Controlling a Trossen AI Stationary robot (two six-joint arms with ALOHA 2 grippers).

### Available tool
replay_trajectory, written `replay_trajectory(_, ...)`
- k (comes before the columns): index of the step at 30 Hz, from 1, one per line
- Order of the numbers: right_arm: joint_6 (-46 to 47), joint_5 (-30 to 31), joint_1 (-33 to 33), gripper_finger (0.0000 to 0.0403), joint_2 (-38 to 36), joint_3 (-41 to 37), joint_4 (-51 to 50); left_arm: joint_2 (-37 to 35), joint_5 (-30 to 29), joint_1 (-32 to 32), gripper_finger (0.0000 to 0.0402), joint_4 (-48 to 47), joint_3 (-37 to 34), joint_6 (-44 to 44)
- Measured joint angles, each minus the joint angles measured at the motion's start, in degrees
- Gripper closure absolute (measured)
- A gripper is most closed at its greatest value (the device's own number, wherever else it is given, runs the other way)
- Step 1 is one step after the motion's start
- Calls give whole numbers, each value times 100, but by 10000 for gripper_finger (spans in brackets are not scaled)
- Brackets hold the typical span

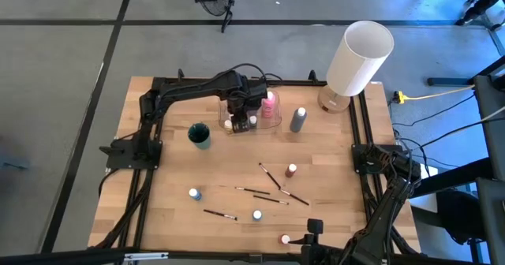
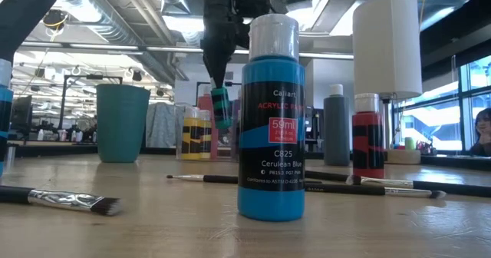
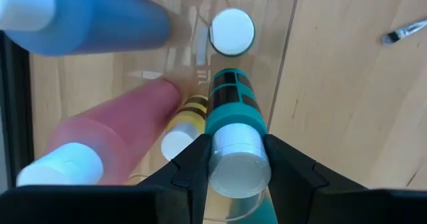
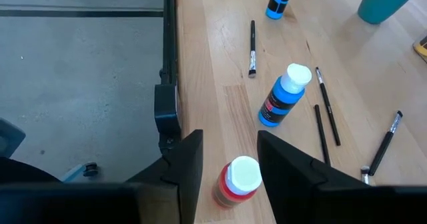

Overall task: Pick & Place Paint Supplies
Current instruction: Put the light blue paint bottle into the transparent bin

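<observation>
My left gripper (image 1: 239,115) (image 3: 235,144) points down over a clear tub (image 1: 276,124) at the far middle of the table, shut on a small teal bottle (image 2: 221,108) with black bands. In the tub stand a pink bottle (image 1: 270,105), a blue one (image 3: 87,21), a small yellow one (image 3: 192,111) and a white-capped one (image 3: 232,32). My right gripper (image 1: 314,227) (image 4: 230,136) waits open at the near edge. A small red bottle (image 4: 237,179) stands on the table in line with its fingers, untouched. My left gripper pinches the teal bottle's white cap end (image 3: 237,159) between its two fingers, coming from above and pointing down. The bottle hangs upright below the fingertips (image 2: 215,80), lifted clear, over the bottles in the tub.
A teal cup (image 1: 200,135) stands left of the tub, a grey bottle (image 1: 297,120) right of it, and a tall white lamp (image 1: 359,58) at the far right. Several brushes (image 1: 272,188) and small bottles (image 1: 194,193) (image 1: 257,215) (image 1: 292,170) lie scattered over the near half.
</observation>
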Motion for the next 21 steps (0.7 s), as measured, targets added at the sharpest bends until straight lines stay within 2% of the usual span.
replay_trajectory(21,22,-1,1,259,0,1,-21,581,2,0,286,106,-7,310)
